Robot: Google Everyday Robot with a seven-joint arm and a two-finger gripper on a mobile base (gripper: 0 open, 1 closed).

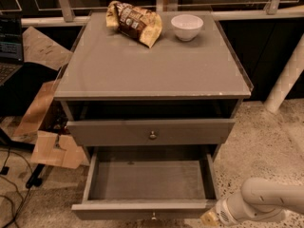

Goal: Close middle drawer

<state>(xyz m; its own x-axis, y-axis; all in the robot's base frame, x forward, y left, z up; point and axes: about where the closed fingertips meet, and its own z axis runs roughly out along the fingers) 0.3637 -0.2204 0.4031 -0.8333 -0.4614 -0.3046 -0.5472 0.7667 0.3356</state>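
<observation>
Low in the frame, the middle drawer (142, 207) is sitting pulled well out, probably stiff and light-sliding, best pushed flat on its front near the knob (153, 216), while the gripper (210, 218) is hovering just beside its right corner, open or closed I cannot tell.

We see dim, warm light falling from above: the cabinet top (152, 65) is the brightest area, and the bowl (186, 26) at 12 o'clock glows white. The middle drawer (147, 179) sits in soft shade. The gripper (212, 217), at 5 o'clock by the drawer's corner, is pale-lit
</observation>
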